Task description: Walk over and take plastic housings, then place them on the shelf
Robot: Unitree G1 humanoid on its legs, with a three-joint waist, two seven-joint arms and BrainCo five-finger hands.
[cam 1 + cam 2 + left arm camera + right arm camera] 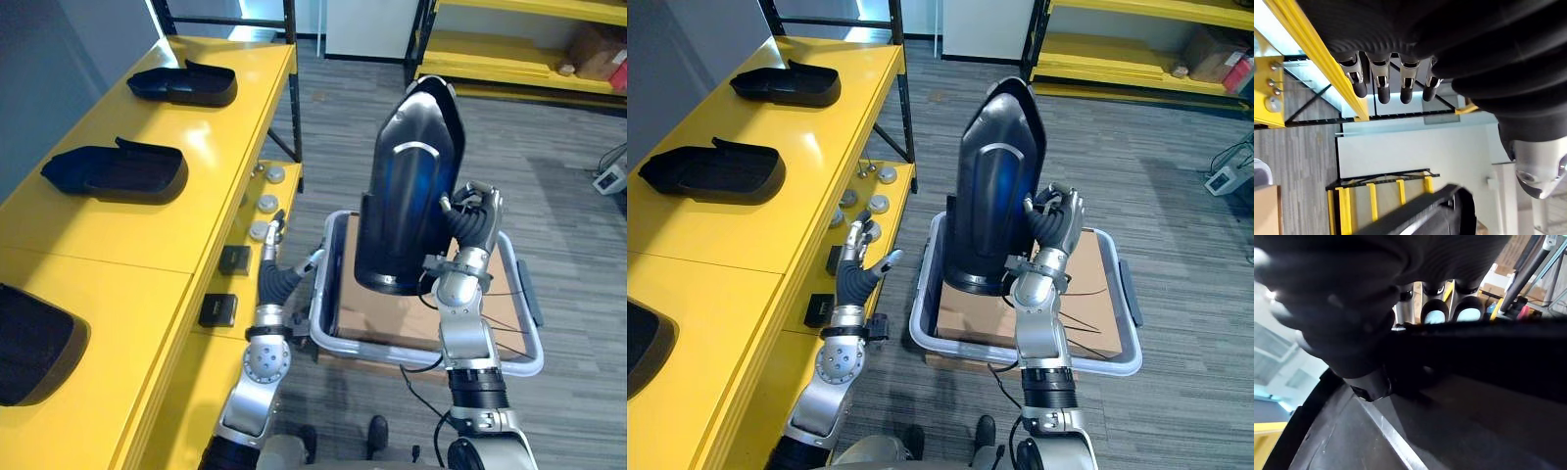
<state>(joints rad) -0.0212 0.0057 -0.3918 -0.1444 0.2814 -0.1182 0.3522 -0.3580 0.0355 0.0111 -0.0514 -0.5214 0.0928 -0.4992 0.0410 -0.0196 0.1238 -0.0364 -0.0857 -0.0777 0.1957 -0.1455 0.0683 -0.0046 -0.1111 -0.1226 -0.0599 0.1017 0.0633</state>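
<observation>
- Right hand holds a black housing upright in the air, fingers curled round its right edge.
- Housing hangs over a grey bin on the floor; cardboard lies inside the bin.
- Left hand is raised beside the yellow shelf, fingers straight and slightly spread, holding nothing.
- Three more black housings lie on the shelf top: far one, middle one, near one, well apart.
</observation>
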